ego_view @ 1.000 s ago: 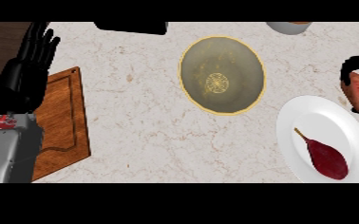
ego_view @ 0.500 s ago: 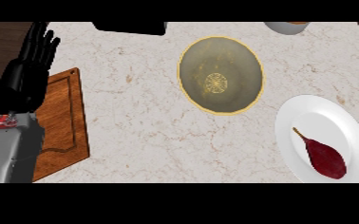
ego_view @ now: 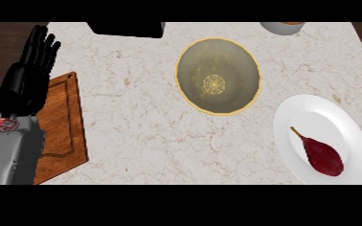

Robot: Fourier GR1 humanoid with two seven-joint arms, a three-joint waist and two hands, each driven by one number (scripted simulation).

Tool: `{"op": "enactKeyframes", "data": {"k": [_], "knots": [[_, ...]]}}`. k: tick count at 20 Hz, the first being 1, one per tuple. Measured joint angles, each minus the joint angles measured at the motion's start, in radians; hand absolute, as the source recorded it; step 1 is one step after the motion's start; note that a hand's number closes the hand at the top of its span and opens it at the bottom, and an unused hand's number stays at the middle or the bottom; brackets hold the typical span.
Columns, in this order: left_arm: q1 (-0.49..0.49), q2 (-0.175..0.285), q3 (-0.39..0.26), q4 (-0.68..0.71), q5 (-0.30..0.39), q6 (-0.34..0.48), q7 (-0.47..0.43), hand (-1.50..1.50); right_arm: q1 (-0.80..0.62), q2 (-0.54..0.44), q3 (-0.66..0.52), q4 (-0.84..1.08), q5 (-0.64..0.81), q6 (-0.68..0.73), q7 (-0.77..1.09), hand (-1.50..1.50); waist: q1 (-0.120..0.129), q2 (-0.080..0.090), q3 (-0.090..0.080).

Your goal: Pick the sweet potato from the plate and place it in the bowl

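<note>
A dark red sweet potato [ego_view: 322, 154] with a thin stem lies on the white plate [ego_view: 305, 115] at the right edge of the head view. The olive bowl [ego_view: 218, 75] with a yellow rim stands in the middle of the counter, up and to the left of the plate. My left hand [ego_view: 28, 75] rests open at the left edge, fingers up, far from both. My right hand shows nowhere in the view.
A wooden cutting board [ego_view: 62, 127] lies at the left, partly under my left forearm. A black object [ego_view: 127, 28] sits at the counter's back edge, and a grey cup [ego_view: 283, 27] stands at the back right.
The right hand, seen at the right edge one second ago, has left the view. The scene has shifted slightly left in the frame. The left hand has kept still.
</note>
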Motion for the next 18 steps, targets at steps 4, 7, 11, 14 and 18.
{"op": "enactKeyframes", "data": {"k": [4, 7, 11, 14, 18], "knots": [[-0.005, 0.004, 0.005, 0.008, -0.001, 0.004, 0.008, 0.0, -0.067, 0.031, -0.015, 0.016, -0.046, 0.087, 0.026, 1.5, -0.014, -0.008, -0.002], [0.0, 0.003, 0.006, 0.0, -0.003, 0.009, 0.013, 0.0, -0.12, 0.054, -0.011, 0.021, -0.065, 0.147, 0.046, 1.5, -0.019, -0.014, -0.003], [0.021, 0.007, 0.013, 0.007, -0.004, 0.004, -0.001, 0.0, -0.187, 0.098, 0.006, 0.026, -0.077, 0.207, 0.076, 1.5, -0.028, -0.018, -0.004], [0.038, 0.01, 0.021, 0.001, -0.002, 0.003, -0.006, 0.0, -0.237, 0.146, 0.023, 0.027, -0.082, 0.244, 0.108, 1.5, -0.035, -0.022, -0.005], [0.03, 0.011, 0.03, 0.011, -0.004, 0.012, -0.004, 0.0, -0.28, 0.22, 0.058, 0.018, -0.077, 0.27, 0.136, 1.5, -0.052, -0.025, -0.006]]}}
